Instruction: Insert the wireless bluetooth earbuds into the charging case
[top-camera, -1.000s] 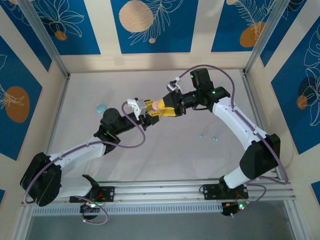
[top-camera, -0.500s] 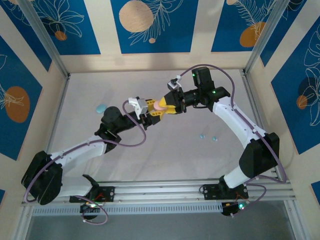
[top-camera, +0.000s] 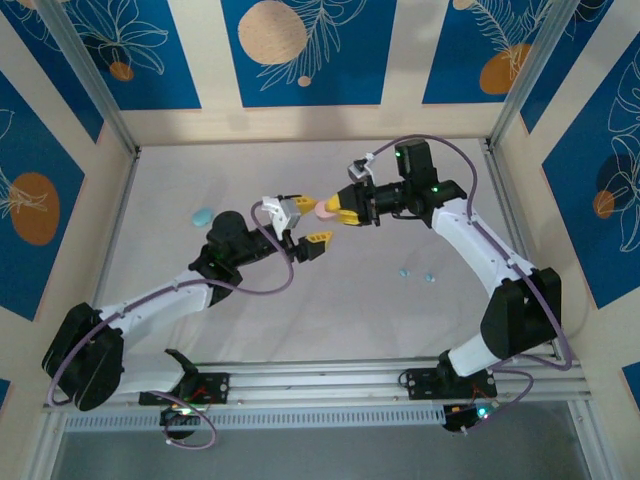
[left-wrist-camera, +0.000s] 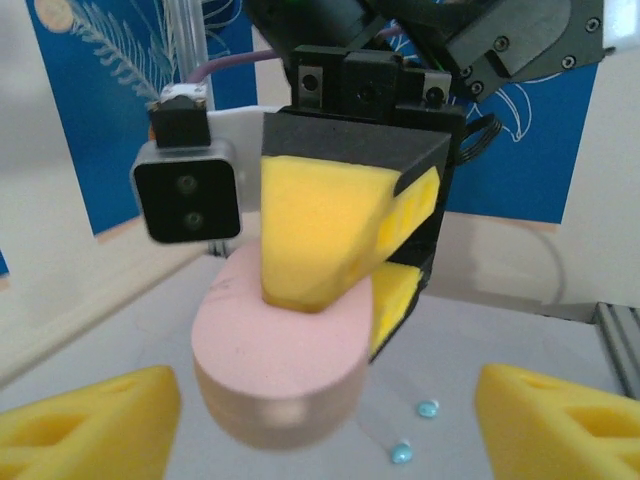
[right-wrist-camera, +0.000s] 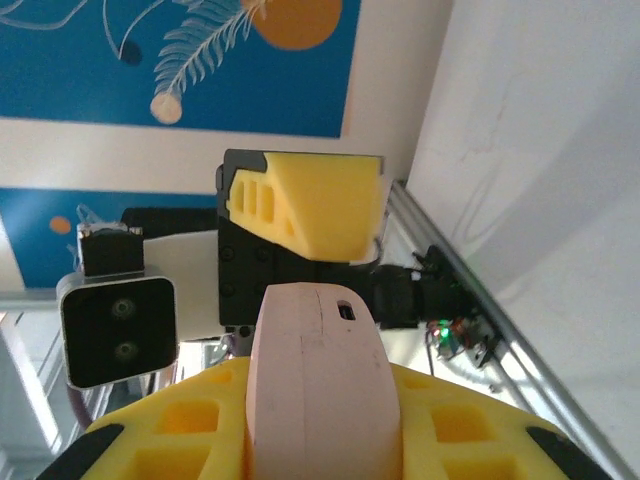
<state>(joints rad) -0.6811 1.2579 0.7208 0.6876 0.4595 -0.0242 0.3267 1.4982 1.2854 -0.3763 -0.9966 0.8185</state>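
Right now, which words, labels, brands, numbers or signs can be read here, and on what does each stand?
None can be read.
The pink case is plain.
The blue wall panels carry only leaf and circle patterns.
The camera housing shows no legible marking.

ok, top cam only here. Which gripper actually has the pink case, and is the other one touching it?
Observer: Left wrist view: the right gripper pinches the pink case between its yellow fingers, one on top, one underneath.
Operator: And the left?
Observer: The left gripper is open, its fingers wide apart and clear of the case.
Operator: Lid?
Observer: Right wrist view: just a thin seam, no gap, with a small dark slot on that edge.
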